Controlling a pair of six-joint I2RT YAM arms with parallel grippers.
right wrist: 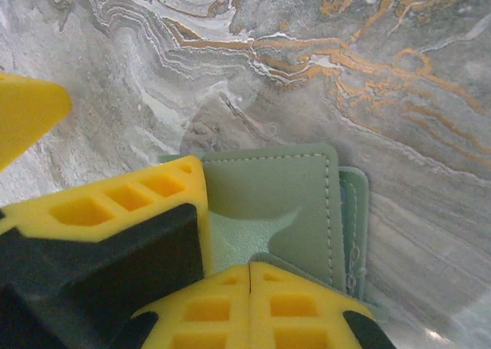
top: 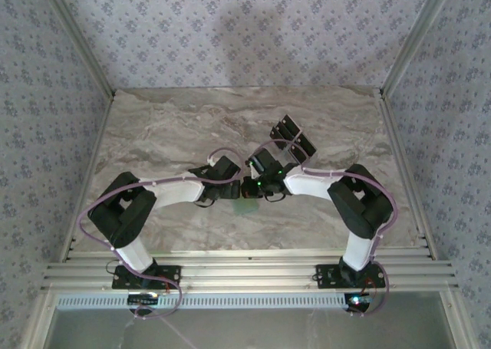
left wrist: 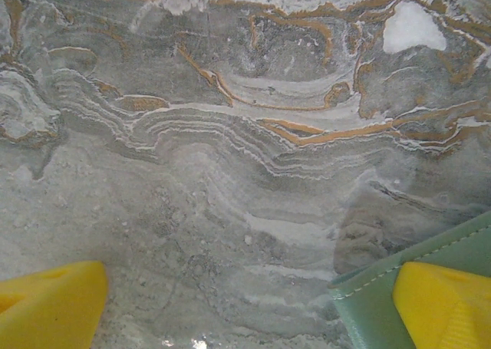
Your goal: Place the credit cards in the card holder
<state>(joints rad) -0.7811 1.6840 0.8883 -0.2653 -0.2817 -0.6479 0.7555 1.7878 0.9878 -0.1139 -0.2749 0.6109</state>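
The pale-green card holder (right wrist: pixel 291 188) lies open on the marble, its inner pocket with a curved cut-out facing up. My right gripper (right wrist: pixel 249 276) is shut, and its yellow fingertips rest on the holder's near flap, whose edge curls round them. My left gripper (left wrist: pixel 245 307) is open wide and low over the table. One of its fingers (left wrist: pixel 445 303) sits over the card holder's corner (left wrist: pixel 368 299), and the other (left wrist: pixel 50 307) over bare marble. In the top view both grippers meet at the table's middle above the card holder (top: pixel 245 208). A black rack with compartments stands behind them.
The marble table (top: pixel 169 126) is walled by patterned panels on three sides. An aluminium rail (top: pixel 245 272) runs along the near edge by the arm bases. Open marble stretches to the left and back.
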